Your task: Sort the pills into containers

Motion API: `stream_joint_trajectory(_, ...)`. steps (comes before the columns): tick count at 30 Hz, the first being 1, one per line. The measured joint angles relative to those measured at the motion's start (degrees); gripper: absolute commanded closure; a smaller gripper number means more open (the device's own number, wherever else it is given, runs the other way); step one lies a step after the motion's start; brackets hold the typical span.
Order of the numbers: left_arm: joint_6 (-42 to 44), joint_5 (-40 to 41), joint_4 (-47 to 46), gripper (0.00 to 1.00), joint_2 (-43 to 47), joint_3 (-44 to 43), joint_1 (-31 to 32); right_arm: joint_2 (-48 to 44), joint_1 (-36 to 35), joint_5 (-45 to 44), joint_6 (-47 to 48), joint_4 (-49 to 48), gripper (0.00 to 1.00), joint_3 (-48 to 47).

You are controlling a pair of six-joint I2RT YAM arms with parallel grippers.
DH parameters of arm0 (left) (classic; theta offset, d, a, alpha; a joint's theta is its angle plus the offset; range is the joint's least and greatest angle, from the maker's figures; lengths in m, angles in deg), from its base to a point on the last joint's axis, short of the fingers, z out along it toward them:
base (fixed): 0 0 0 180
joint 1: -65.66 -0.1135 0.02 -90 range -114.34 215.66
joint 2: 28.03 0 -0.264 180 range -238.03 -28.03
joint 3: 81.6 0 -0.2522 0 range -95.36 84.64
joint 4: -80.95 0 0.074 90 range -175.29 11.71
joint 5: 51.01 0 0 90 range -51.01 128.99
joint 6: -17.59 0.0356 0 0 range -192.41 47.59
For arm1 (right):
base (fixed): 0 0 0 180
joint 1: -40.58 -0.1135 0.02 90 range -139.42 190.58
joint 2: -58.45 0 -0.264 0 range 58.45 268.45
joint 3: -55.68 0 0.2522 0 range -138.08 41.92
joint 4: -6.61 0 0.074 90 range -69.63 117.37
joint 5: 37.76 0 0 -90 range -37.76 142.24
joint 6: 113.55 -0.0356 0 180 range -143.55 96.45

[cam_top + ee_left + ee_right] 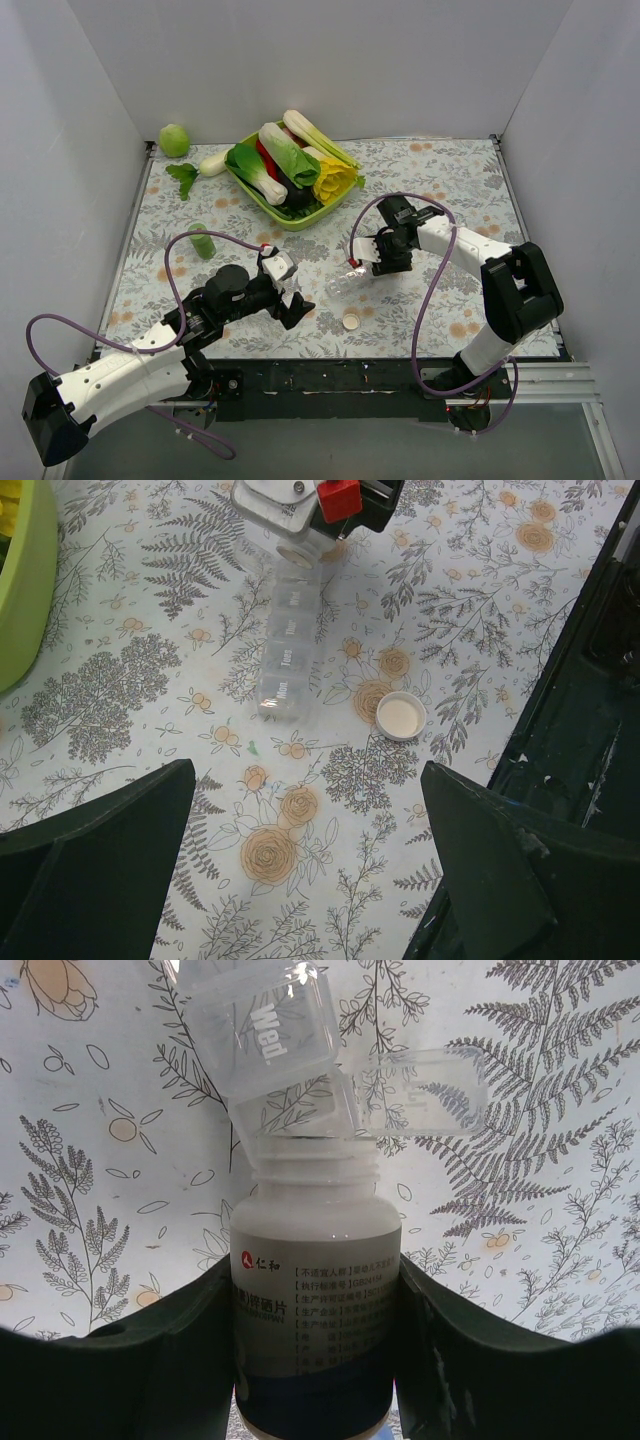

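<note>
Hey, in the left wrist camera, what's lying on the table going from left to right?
green tray → pill organiser → white cap

Robot lab test cell. White panel walls (330, 60) box in the table on three sides, and a floral fern-print cloth (450, 180) covers the top. Left arm (130, 375) and right arm (510, 290) are bolted to a black rail (330, 380) at the near edge, with purple cables (415, 340) looping loose. Staged props: green tray (290, 224) of toy-looking vegetables (290, 155), green ball-shaped item (174, 140).
</note>
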Motion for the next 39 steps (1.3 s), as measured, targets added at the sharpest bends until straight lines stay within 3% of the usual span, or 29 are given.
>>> stream_joint_trajectory(39, 0.1, -0.3, 0.4, 0.02, 0.2, 0.0, 0.0, 1.2, -1.6, -3.6, -1.1, 2.6, 0.99, -2.3)
